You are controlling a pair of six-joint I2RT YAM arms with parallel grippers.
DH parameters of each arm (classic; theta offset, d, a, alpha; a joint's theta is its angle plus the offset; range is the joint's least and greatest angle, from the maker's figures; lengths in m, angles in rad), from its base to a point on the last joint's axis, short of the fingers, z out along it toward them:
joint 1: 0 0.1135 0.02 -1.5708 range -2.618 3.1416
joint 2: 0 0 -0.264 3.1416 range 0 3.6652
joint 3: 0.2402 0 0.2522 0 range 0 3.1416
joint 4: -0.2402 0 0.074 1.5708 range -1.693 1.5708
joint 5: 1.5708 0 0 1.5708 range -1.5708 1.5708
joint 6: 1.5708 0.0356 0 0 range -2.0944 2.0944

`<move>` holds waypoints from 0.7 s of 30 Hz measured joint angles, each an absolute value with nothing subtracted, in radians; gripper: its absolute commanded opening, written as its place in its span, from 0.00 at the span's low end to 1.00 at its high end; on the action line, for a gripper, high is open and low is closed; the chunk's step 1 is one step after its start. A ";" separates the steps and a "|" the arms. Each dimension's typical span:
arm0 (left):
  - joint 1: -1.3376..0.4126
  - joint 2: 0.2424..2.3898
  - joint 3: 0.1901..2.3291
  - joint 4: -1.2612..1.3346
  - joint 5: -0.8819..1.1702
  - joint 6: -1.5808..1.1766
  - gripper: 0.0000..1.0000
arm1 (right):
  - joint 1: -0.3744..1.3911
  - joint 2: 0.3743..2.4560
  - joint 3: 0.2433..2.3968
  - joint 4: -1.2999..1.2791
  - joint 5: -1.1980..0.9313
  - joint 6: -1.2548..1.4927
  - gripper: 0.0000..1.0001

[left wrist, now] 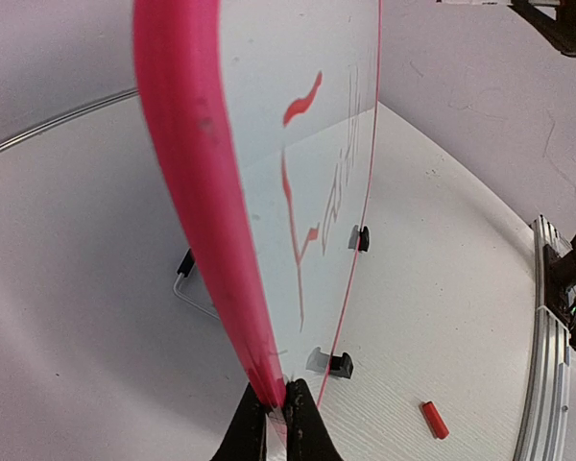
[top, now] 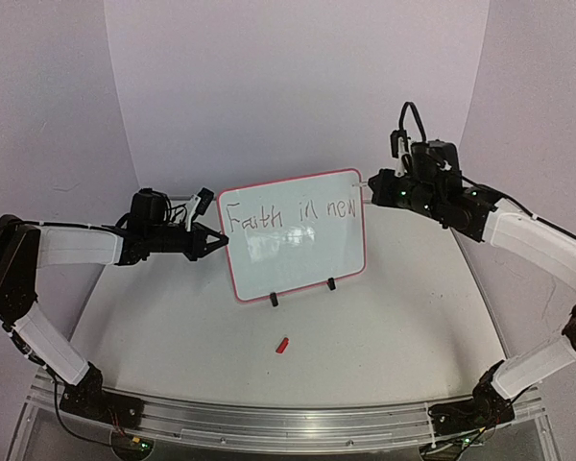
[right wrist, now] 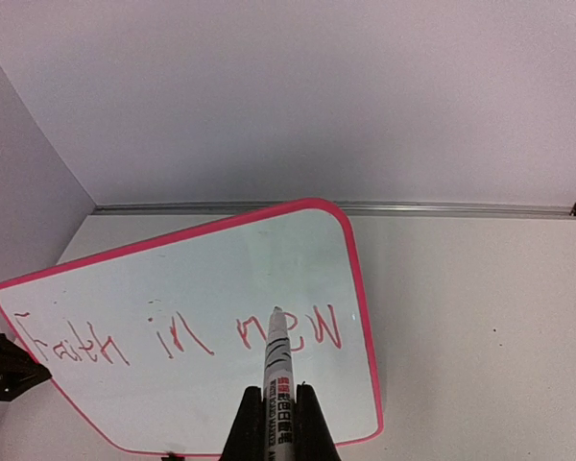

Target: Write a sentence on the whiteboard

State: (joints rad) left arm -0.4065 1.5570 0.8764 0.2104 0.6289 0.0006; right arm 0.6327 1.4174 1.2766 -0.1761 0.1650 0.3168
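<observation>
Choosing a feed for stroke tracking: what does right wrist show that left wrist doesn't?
Right wrist only: the marker in the right claw, tip at "new", and the sentence readable, right way up: "Faith in new". Left wrist only: the whiteboard edge-on, rim pinched in the left claw, and a red cap on the table. Both: whiteboard, pink rim, red strokes.

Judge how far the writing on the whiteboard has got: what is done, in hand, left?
Done: the sentence reads "Faith in new" in one line on the whiteboard. In hand: the left gripper clamps the board's edge; the right gripper holds the marker, tip by "new". Left: the board below is blank, so a second line could follow; the red cap is off.
</observation>
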 measured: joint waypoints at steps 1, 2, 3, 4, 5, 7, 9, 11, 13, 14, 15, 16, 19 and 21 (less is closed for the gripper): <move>-0.406 1.557 0.876 0.210 0.629 0.001 0.00 | 0.633 1.402 1.274 -0.176 0.148 0.320 0.00; -0.406 1.557 0.876 0.210 0.629 0.001 0.00 | 0.633 1.387 1.273 -0.176 0.129 0.326 0.00; -0.406 1.557 0.876 0.210 0.629 0.001 0.00 | 0.634 1.378 1.272 -0.176 0.114 0.332 0.00; -0.406 1.557 0.876 0.210 0.629 0.001 0.00 | 0.638 1.369 1.271 -0.176 0.095 0.342 0.00; -0.406 1.557 0.876 0.210 0.629 0.001 0.00 | 0.639 1.368 1.271 -0.176 0.090 0.344 0.00; -0.406 1.557 0.876 0.210 0.629 0.001 0.00 | 0.667 1.368 1.268 -0.176 0.066 0.356 0.00; -0.406 1.557 0.876 0.210 0.630 0.001 0.00 | 0.716 1.378 1.266 -0.176 0.052 0.362 0.00; -0.406 1.557 0.876 0.210 0.630 0.001 0.00 | 0.777 1.403 1.268 -0.171 0.041 0.365 0.00; -0.406 1.557 0.876 0.210 0.630 0.001 0.00 | 0.827 1.440 1.269 -0.155 0.019 0.369 0.00; -0.406 1.557 0.876 0.211 0.630 0.001 0.00 | 0.842 1.460 1.269 -0.146 0.004 0.373 0.00; -0.406 1.557 0.876 0.210 0.630 0.001 0.00 | 0.872 1.498 1.269 -0.125 -0.020 0.379 0.00; -0.406 1.557 0.876 0.210 0.630 0.001 0.00 | 0.889 1.526 1.269 -0.115 -0.034 0.383 0.00; -0.406 1.557 0.876 0.210 0.630 0.001 0.00 | 0.915 1.590 1.270 -0.090 -0.056 0.392 0.00; -0.406 1.557 0.876 0.210 0.630 0.001 0.00 | 0.933 1.655 1.275 -0.068 -0.084 0.405 0.00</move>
